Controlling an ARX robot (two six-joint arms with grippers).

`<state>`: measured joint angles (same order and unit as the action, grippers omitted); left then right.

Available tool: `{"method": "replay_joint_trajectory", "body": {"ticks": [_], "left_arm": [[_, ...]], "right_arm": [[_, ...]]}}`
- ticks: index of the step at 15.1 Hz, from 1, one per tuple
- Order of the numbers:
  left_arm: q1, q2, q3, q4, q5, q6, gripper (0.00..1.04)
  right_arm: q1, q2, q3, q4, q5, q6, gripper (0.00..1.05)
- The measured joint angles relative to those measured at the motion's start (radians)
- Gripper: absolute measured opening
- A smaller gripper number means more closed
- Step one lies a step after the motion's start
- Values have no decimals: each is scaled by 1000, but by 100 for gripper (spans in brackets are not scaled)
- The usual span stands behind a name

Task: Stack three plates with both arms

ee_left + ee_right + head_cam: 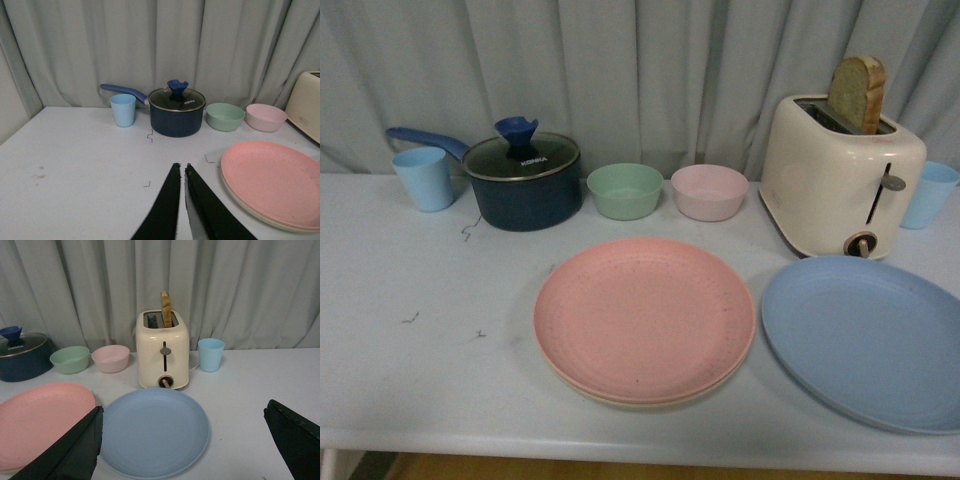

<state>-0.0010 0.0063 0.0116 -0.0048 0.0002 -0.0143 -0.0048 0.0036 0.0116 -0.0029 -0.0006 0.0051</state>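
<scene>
1. Two of the three plates are paired. The pink plate [645, 318] sits on the beige plate [640, 403], near the front edge of the bench [420, 380], about midway along it. The blue plate [870, 340] lies alone toward the front right corner, just beside the pair and seemingly not touching it.
2. The right gripper [183, 412] holds nothing; its fingers stand wide apart with the blue plate low between them. The plate's shallow rim hugs the bench, so a finger that fails to get under it would likely shove the plate toward the front or right edge.
3. If the blue plate is gripped at one rim only, it will probably droop. It could then land off-centre on the pink plate and slide.
4. The left gripper [182, 167] is empty, its fingers nearly together, over bare bench on the left side of the pair. If it steadies the pair carelessly, it might push the pink plate off the beige one.
5. The toaster [840, 185], with its bread slice [858, 95] standing up, sits close behind the blue plate, and a blue cup [930, 195] stands beside it. A plate that tilts and swings backward as it is lifted could knock either.
</scene>
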Motion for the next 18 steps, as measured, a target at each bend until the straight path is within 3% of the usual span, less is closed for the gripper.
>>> {"method": "replay_joint_trajectory", "body": {"ticks": [2, 3, 4, 5, 8, 10, 14, 18], "left_arm": [[0, 0, 0, 1, -1, 0, 28], [0, 0, 0, 2, 0, 0, 43], [0, 0, 0, 2, -1, 0, 57], [0, 0, 0, 1, 1, 0, 71], [0, 0, 0, 1, 0, 1, 100], [0, 0, 0, 2, 0, 1, 98], [0, 0, 0, 2, 0, 1, 98], [0, 0, 0, 1, 0, 1, 98]], "right_arm": [[0, 0, 0, 0, 0, 0, 98], [0, 0, 0, 0, 0, 0, 98], [-4, 31, 37, -125, -3, -22, 98], [-56, 266, 151, -313, -61, -87, 98], [-183, 594, 222, -189, -177, -181, 98], [-226, 803, 285, -111, -214, -201, 98], [-225, 1191, 429, 6, -204, -221, 98], [-227, 1540, 595, 69, -139, -214, 98]]}}
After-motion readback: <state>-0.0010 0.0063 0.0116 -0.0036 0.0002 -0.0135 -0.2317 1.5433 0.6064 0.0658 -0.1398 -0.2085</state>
